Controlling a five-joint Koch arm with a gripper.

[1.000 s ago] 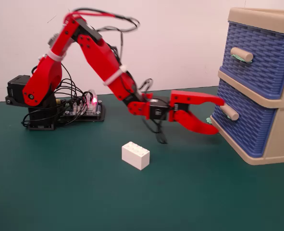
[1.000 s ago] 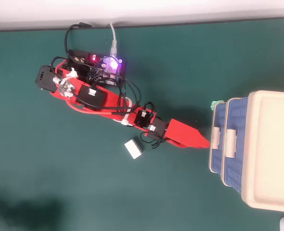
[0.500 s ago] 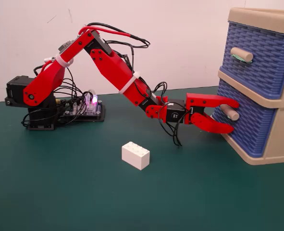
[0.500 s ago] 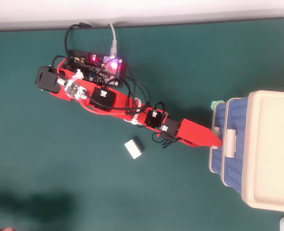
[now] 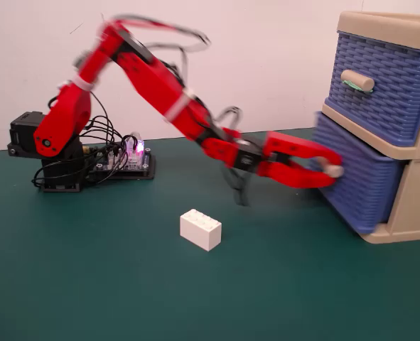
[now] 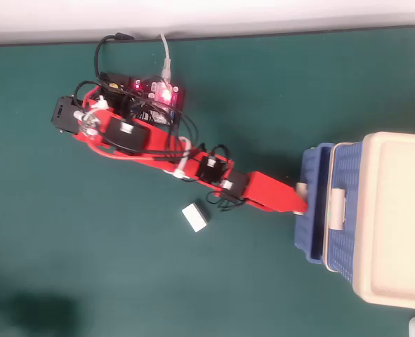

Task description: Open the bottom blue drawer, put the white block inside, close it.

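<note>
while the studded white block (image 5: 200, 229) lies apart, the gripper (image 5: 328, 170) clamps the woven bottom blue drawer's (image 5: 355, 181) cylindrical handle (image 5: 332, 169).

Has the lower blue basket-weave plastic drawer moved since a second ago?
Yes. The lower blue basket-weave drawer has slid out of the beige cabinet frame toward the arm's base, with the red gripper closed around its beige handle.

Hobby workbench: green cutting mat (image 5: 124, 284), bare circuit board (image 6: 154, 95)
</note>
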